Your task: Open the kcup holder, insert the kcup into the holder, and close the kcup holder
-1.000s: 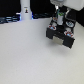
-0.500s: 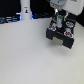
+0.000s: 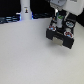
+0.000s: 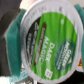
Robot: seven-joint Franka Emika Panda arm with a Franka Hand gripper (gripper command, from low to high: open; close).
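Note:
The kcup holder (image 3: 61,35) is a black boxy device with pale slots on its front, standing at the exterior view's right. Directly above it hangs my white gripper (image 3: 59,19), shut on the kcup (image 3: 59,23), a small pale cup with green on it that sits just over the holder's upper part. In the wrist view the kcup (image 4: 50,42) fills the picture: a round white-rimmed lid with a dark band of lettering and green patches. My fingertips are visible there. I cannot tell whether the holder's upper part is open or shut.
A white bottle-like object (image 3: 25,10) stands at the back on the exterior view's left, with dark items (image 3: 9,19) along the back edge. The pale table (image 3: 27,57) stretches in front.
The gripper with the kcup has sunk slightly toward the holder; the holder has not moved.

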